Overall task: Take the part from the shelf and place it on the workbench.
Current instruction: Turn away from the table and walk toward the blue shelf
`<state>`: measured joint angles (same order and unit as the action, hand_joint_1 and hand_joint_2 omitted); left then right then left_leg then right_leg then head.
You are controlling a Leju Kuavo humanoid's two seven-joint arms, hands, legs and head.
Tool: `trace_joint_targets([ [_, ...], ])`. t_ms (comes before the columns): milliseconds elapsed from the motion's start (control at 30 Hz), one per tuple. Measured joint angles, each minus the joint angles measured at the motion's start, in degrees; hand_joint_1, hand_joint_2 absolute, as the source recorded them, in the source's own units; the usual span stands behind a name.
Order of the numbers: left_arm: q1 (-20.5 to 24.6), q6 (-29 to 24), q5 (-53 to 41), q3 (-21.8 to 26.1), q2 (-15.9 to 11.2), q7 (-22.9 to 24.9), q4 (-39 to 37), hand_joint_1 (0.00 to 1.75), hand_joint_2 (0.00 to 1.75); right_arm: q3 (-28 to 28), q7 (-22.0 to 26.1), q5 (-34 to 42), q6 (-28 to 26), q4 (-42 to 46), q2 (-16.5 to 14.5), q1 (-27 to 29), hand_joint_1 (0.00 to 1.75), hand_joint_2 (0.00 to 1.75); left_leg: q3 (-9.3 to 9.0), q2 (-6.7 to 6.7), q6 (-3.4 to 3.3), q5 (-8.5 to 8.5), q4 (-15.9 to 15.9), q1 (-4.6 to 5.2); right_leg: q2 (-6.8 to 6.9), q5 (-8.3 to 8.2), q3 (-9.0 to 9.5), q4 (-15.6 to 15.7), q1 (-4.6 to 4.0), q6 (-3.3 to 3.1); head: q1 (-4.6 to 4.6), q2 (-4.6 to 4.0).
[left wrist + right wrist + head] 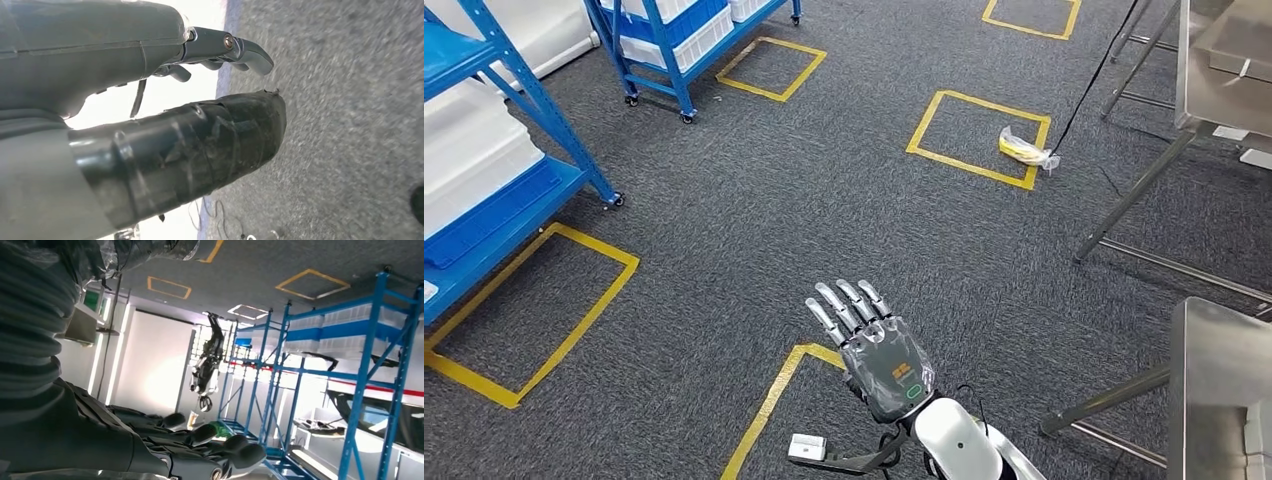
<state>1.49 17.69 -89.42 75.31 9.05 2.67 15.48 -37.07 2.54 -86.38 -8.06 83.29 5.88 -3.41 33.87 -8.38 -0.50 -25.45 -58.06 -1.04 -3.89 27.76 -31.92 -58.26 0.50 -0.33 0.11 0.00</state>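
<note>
My right hand point(879, 355) is raised over the grey carpet with its back up and its fingers spread, holding nothing. In the right wrist view the same hand point(165, 450) shows dark fingers stretched toward blue racks point(370, 340). My left hand point(150, 125) hangs over blurred carpet, thumb and fingers apart and nothing between them. The blue shelf point(544, 120) with white bins point(474, 160) and a blue tray stands at the left. A steel workbench point(1219, 350) is at the right edge. I cannot pick out the part.
A second blue wheeled rack point(674, 50) stands at the back left. Yellow tape squares point(979, 135) mark the carpet, and a yellow item in a clear bag point(1027, 150) lies on one. Another steel table point(1224, 70) stands back right. A small white box point(807, 446) is fixed to my right arm.
</note>
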Motion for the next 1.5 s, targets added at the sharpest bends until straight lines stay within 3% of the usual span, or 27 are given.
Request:
trace_joint_targets([
  [33,-0.12,-0.12,-0.05,-0.01,0.05,0.01,0.01,0.0,0.0,0.0,-0.04,-0.01,-0.01,0.03,-0.03,0.02,0.0,1.75,0.15,0.35,0.31,-0.09,-0.08,0.0,0.74,-0.22,0.19,0.46,0.08,-0.22,-0.01,0.0],
  [100,-0.03,-0.28,-0.14,-0.02,0.16,0.03,0.05,0.0,0.0,0.01,-0.09,-0.03,-0.05,0.08,-0.07,0.11,0.0,1.75,1.48,3.53,0.78,-2.08,-2.79,0.21,2.47,-0.67,0.65,1.49,0.32,-0.86,-0.13,0.0],
  [167,0.22,-0.37,-0.23,-0.09,0.22,0.15,0.18,0.0,0.0,0.01,-0.04,-0.04,-0.09,0.02,-0.03,0.3,0.0,1.75,4.51,6.98,1.22,-5.84,-9.38,0.17,4.35,-0.72,0.82,1.74,0.16,-1.25,-0.24,0.0],
  [233,0.27,-0.36,-0.33,-0.28,0.21,0.41,0.28,0.0,0.0,0.01,0.07,-0.02,-0.11,-0.19,0.01,0.42,0.0,1.75,6.75,7.81,1.73,-7.5,-14.32,-0.06,6.16,-0.53,0.79,1.55,0.05,-1.26,-0.23,0.0],
  [267,0.2,-0.32,-0.37,-0.41,0.21,0.53,0.3,0.0,0.0,0.02,0.11,-0.01,-0.11,-0.31,0.02,0.43,0.0,1.75,6.51,8.04,1.93,-6.84,-14.1,-0.19,6.97,-0.39,0.78,1.41,0.06,-1.18,-0.24,0.0],
  [333,0.06,-0.26,-0.43,-0.83,0.19,0.68,0.33,0.0,0.0,0.01,0.13,0.01,-0.11,-0.46,0.02,0.41,0.0,1.75,2.92,9.43,2.09,-3.54,-7.73,-0.33,8.44,0.04,0.86,0.97,0.1,-0.8,-0.25,0.0],
  [400,0.11,-0.25,-0.43,-1.4,0.18,0.75,0.38,0.0,0.0,0.01,0.13,0.02,-0.13,-0.49,0.02,0.39,0.0,1.75,-0.4,11.44,1.59,-1.39,-1.72,-0.14,9.63,0.54,1.0,0.49,-0.11,-0.15,-0.22,0.0],
  [433,0.09,-0.22,-0.42,-1.66,0.18,0.79,0.4,0.0,0.0,0.01,0.15,0.02,-0.14,-0.49,0.02,0.37,0.0,1.75,-0.99,11.94,1.2,-1.13,-0.5,0.0,10.12,0.71,1.08,0.32,-0.23,0.19,-0.21,0.0],
  [533,-0.09,-0.09,-0.42,-2.11,0.18,0.95,0.43,0.0,0.0,0.01,0.31,0.02,-0.17,-0.49,-0.02,0.25,0.0,1.75,-0.82,10.37,-0.04,-0.84,-0.23,0.16,11.09,1.01,1.52,0.26,-0.18,1.2,-0.19,0.0],
  [600,-0.03,-0.05,-0.43,-2.4,0.19,1.06,0.43,0.0,0.0,0.02,0.52,0.07,-0.22,-0.48,-0.01,0.17,0.0,1.75,-1.1,9.19,-0.84,-0.4,0.39,-0.05,8.96,2.74,1.05,-1.66,0.14,1.8,-0.17,0.01],
  [667,0.15,-0.04,-0.43,-2.69,0.19,1.17,0.43,0.0,0.0,0.02,0.71,0.11,-0.25,-0.51,0.11,0.36,0.0,1.75,-1.02,7.93,-1.44,-0.07,0.63,-0.14,5.69,6.35,-1.8,-7.83,0.34,2.03,-0.17,0.0],
  [733,0.22,-0.03,-0.43,-2.85,0.18,1.28,0.43,0.0,0.0,0.02,0.78,0.14,-0.23,-0.57,0.34,0.59,0.0,1.75,-0.73,6.4,-1.69,0.04,0.53,-0.02,4.42,8.47,-4.89,-13.79,0.35,2.08,-0.18,0.0],
  [800,0.16,-0.01,-0.43,-2.92,0.17,1.38,0.44,0.0,0.0,0.02,0.83,0.2,-0.22,-0.62,0.48,0.59,0.0,1.75,-0.64,4.8,-1.68,0.05,0.32,0.07,3.97,6.36,-4.69,-12.79,0.35,1.93,-0.18,0.0],
  [833,0.15,0.03,-0.43,-2.95,0.17,1.42,0.44,0.0,0.0,0.01,0.87,0.24,-0.21,-0.64,0.49,0.55,0.0,1.75,-0.63,3.96,-1.64,0.03,0.17,0.08,3.33,4.15,-3.25,-9.57,0.34,1.72,-0.18,0.0],
  [900,0.21,0.16,-0.43,-2.99,0.23,1.44,0.44,0.0,0.0,0.02,0.95,0.33,-0.19,-0.66,0.55,0.5,0.0,1.75,-0.4,2.39,-1.33,0.01,-0.19,0.08,0.29,1.18,-0.33,-3.12,0.43,1.05,-0.19,0.0],
  [967,0.23,0.28,-0.43,-3.0,0.31,1.44,0.44,0.0,0.0,0.02,0.97,0.42,-0.16,-0.67,0.68,0.46,0.0,1.75,0.18,1.03,-0.62,0.2,-0.38,-0.14,-1.75,0.83,0.7,-0.51,0.38,0.61,-0.16,0.0],
  [1033,0.03,0.41,-0.43,-3.01,0.33,1.43,0.45,0.0,0.0,0.02,1.01,0.54,-0.15,-0.66,0.77,0.3,0.0,1.75,0.65,-0.17,0.23,0.52,-0.21,-0.37,-0.78,0.72,0.89,0.14,0.35,0.33,-0.15,0.0],
  [1067,-0.09,0.52,-0.42,-3.02,0.36,1.42,0.45,0.0,0.0,0.02,1.05,0.58,-0.15,-0.64,0.76,0.17,0.0,1.75,0.81,0.47,0.52,0.45,-0.31,-0.33,0.0,0.52,1.12,0.61,0.46,0.08,-0.17,0.0],
  [1100,-0.08,0.63,-0.42,-3.02,0.4,1.42,0.46,0.0,0.0,0.01,1.08,0.66,-0.15,-0.63,0.76,0.08,0.0,1.75,1.32,2.11,0.75,-0.25,-1.26,-0.22,0.92,0.29,1.4,1.14,0.6,-0.25,-0.21,0.0],
  [1167,0.11,0.8,-0.43,-3.03,0.47,1.37,0.46,0.0,0.0,0.01,1.11,0.81,-0.09,-0.65,0.77,0.02,0.0,1.75,3.83,6.21,1.07,-3.37,-6.44,-0.1,2.93,0.08,1.79,1.8,0.64,-0.74,-0.29,0.0],
  [1233,0.22,0.86,-0.43,-3.03,0.48,1.24,0.46,0.0,0.0,0.02,1.13,0.97,-0.01,-0.7,0.81,0.05,0.0,1.75,7.22,7.72,1.5,-6.49,-13.54,-0.21,5.0,0.19,1.81,1.8,0.53,-0.9,-0.33,0.01],
  [1267,0.18,0.89,-0.43,-3.03,0.48,1.18,0.47,0.0,0.0,0.02,1.14,1.02,0.04,-0.72,0.82,0.05,0.0,1.75,7.98,7.91,1.71,-6.78,-15.32,-0.29,5.96,0.28,1.82,1.75,0.51,-0.87,-0.33,0.01],
  [1300,0.1,0.91,-0.43,-3.03,0.46,1.16,0.47,0.0,0.0,0.02,1.15,1.05,0.11,-0.73,0.83,0.03,0.0,1.75,7.55,8.12,1.87,-5.96,-14.88,-0.37,6.86,0.41,1.88,1.68,0.53,-0.76,-0.34,0.01],
  [1333,0.02,0.92,-0.43,-3.03,0.44,1.16,0.47,0.0,0.0,0.02,1.15,1.07,0.17,-0.74,0.83,0.01,0.0,1.75,5.98,8.54,1.96,-4.3,-12.25,-0.44,7.66,0.6,1.97,1.56,0.57,-0.59,-0.33,0.01],
  [1400,-0.02,0.91,-0.43,-3.03,0.38,1.13,0.48,0.0,0.0,0.02,1.16,1.13,0.26,-0.74,0.83,-0.07,0.0,1.75,1.6,11.03,1.84,-1.26,-4.59,-0.27,9.03,1.15,2.2,1.14,0.47,-0.03,-0.34,0.0],
  [1467,0.01,0.92,-0.42,-3.04,0.36,1.08,0.48,0.0,0.0,0.01,1.18,1.17,0.27,-0.74,0.85,-0.17,0.0,1.75,-0.43,12.67,1.05,-0.54,-0.72,0.1,10.17,1.66,2.39,0.79,0.06,0.63,-0.29,0.01],
  [1500,-0.01,0.95,-0.42,-3.04,0.35,1.07,0.48,0.0,0.0,0.01,1.2,1.2,0.29,-0.74,0.86,-0.24,0.0,1.75,-0.39,12.5,0.57,-0.75,-0.56,0.31,10.71,1.79,2.52,0.79,-0.13,0.93,-0.26,0.01],
])
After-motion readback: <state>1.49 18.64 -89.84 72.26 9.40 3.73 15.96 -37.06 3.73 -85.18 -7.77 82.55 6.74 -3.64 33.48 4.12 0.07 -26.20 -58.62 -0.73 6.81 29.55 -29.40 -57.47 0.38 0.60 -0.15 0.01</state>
